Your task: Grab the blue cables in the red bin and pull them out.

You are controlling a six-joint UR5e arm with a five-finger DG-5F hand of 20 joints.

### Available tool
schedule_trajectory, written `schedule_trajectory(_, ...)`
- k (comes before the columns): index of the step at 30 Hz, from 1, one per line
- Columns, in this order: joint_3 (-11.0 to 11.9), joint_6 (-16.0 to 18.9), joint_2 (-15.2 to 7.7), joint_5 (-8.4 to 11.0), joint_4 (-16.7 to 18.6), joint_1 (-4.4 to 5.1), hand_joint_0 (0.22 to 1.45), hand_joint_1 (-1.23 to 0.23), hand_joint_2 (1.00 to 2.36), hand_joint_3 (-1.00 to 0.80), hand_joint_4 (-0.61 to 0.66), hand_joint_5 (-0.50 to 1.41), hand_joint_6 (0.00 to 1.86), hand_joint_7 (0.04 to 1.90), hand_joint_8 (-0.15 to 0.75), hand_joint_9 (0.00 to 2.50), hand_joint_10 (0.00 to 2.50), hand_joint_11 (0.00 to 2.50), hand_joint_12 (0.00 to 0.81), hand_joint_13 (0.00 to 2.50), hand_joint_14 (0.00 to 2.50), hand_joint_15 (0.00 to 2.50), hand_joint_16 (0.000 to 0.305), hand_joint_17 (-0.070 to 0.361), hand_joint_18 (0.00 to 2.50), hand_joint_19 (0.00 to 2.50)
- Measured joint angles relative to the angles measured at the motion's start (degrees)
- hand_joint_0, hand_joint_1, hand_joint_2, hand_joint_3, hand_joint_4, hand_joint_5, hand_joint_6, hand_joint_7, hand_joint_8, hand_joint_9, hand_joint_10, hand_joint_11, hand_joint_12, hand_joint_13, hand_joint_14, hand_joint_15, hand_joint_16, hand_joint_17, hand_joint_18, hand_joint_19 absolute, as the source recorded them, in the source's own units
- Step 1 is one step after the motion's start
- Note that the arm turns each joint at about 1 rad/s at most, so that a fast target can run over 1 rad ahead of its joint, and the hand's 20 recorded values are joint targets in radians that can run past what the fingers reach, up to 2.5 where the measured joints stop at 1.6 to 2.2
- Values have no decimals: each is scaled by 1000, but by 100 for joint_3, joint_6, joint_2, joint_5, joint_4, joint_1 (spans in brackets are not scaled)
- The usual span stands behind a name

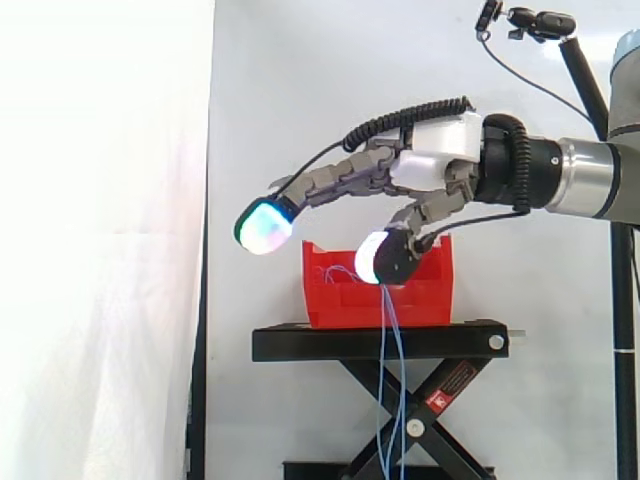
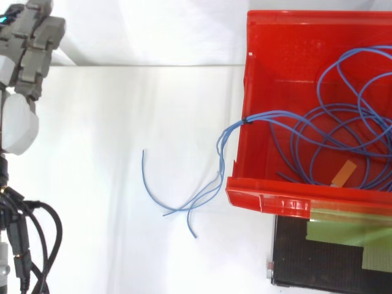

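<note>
Reach – hand [image 1: 440, 160] fingers spread, gripping nothing | thin blue cables [image 2: 245, 120] drape over rim of red plastic bin [image 2: 269, 199] | best pinch that bundle there – pull steadily outward.

Side view sits beside the work at about bin height, looks level across it toward the white curtain [image 1: 110, 240], mid distance; frames the red bin [image 1: 340, 305] on the black stand [image 1: 380, 342], with the arm in from the right edge. Top view looks straight down from close in; the bin [image 2: 263, 92] is cropped at the right edge, a corner of the stand [image 2: 318, 269] shows bottom right, and the hand [image 2: 27, 43] is at the left edge. Shared by both views: bin, stand, hand [image 1: 440, 160], and blue cables [image 2: 244, 120] draped over the bin wall.
</note>
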Motion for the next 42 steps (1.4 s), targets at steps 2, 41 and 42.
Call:
schedule_trajectory(2, 6, -224, -32, -40, -13, -11, 760, -831, 1000, -1000, 232, 462, 10, 442, 253, 440, 10, 310, 319, 158, 7, 224, 45, 100, 121, 412)
schedule_trajectory(41, 1177, -3077, -801, -1167, -1638, -576, 763, -906, 1000, -1000, 192, 491, 9, 513, 246, 439, 11, 349, 319, 213, 9, 264, 44, 99, 201, 453)
schedule_trajectory(42, 1209, -3168, -800, -1201, -1737, -592, 764, -904, 1000, -1000, 187, 491, 8, 512, 246, 439, 11, 349, 320, 213, 9, 264, 44, 99, 203, 457)
